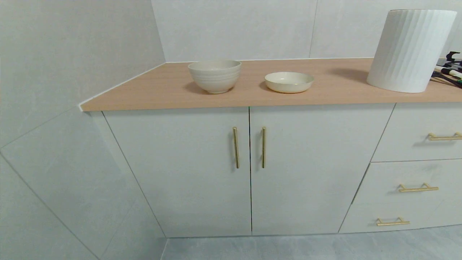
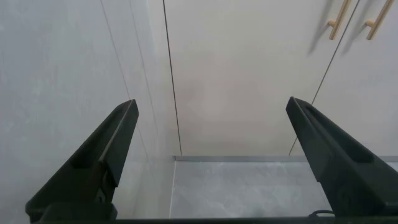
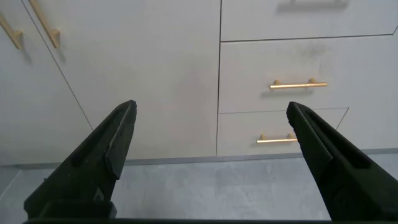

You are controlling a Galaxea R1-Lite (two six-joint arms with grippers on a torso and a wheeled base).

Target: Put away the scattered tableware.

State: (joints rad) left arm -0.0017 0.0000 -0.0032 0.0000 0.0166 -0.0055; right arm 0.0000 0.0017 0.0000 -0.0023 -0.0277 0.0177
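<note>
With my left gripper (image 2: pixel 211 102) and right gripper (image 3: pixel 211 104) spread wide and empty, low before the shut doors (image 1: pixel 187 169), a clumsy upward reach could, I judge, knock the bowl (image 1: pixel 214 76) or dish (image 1: pixel 288 82) off the counter (image 1: pixel 151 94).

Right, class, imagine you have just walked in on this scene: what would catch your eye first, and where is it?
Two pale pieces of tableware stand apart on the wooden countertop: a deep ribbed bowl on the left and a shallow dish to its right. A tall white fluted container dominates the counter's right end. Below, gold bar handles stand out on the closed cabinet doors.
</note>
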